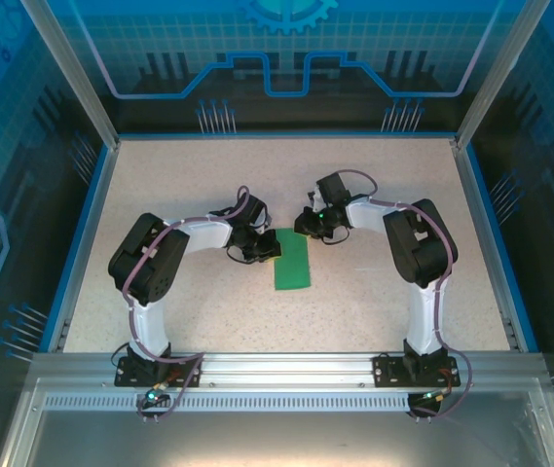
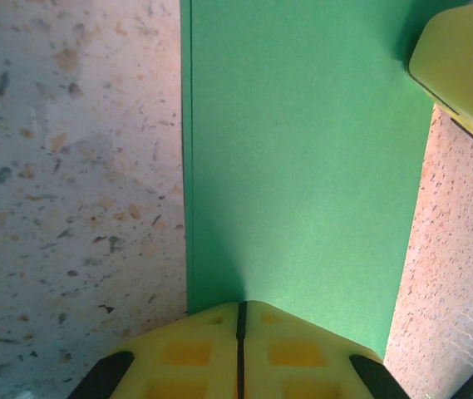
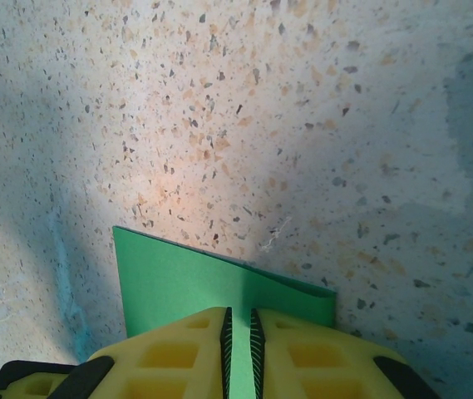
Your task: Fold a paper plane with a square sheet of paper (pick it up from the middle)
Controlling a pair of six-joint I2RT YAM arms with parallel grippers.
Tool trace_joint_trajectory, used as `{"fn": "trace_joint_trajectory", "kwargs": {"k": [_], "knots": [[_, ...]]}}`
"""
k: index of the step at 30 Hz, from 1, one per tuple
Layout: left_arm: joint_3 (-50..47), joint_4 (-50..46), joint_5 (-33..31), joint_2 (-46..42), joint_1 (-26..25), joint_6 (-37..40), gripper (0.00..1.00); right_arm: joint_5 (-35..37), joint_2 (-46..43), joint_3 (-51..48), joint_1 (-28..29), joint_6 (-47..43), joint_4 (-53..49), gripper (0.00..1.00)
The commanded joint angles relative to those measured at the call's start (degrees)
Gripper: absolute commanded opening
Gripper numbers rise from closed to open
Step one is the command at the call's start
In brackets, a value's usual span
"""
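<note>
The square sheet of paper (image 1: pixel 293 260) lies on the table folded in half into a narrow bright-green rectangle. It has no pointed paper plane shape. My left gripper (image 1: pixel 262 248) is shut, its yellow tips (image 2: pixel 241 304) resting on the paper (image 2: pixel 303 150) close to its left long edge, with nothing between them. My right gripper (image 1: pixel 308 230) stands at the paper's far end. In the right wrist view its jaws (image 3: pixel 239 312) are a narrow slit apart over the green sheet (image 3: pixel 178 278), whose surface shows through the slit. One right finger (image 2: pixel 460 66) shows at the top right of the left wrist view.
The speckled tabletop (image 1: pixel 208 185) is bordered by a blue rim (image 1: pixel 77 243) and dark, blue-patterned enclosure walls. An aluminium rail (image 1: pixel 286 365) carries both arm bases at the near edge. Bare table lies on all sides of the paper.
</note>
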Motion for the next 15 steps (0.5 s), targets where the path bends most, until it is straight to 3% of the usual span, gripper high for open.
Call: {"fn": "trace_joint_trajectory", "kwargs": {"k": [1, 7, 15], "knots": [[-2.12, -7.50, -4.73, 3.51, -0.88, 1.21, 0.10, 0.62, 1.04, 0.86, -1.06, 0.61, 0.86, 0.18], [-2.21, -7.71, -4.79, 3.54, -0.89, 1.26, 0.09, 0.93, 2.28, -1.34, -1.51, 2.34, 3.17, 0.16], [-2.30, -7.60, -5.05, 3.43, -0.85, 0.99, 0.09, -1.37, -3.87, -1.78, -1.62, 1.02, 5.15, 0.16]]}}
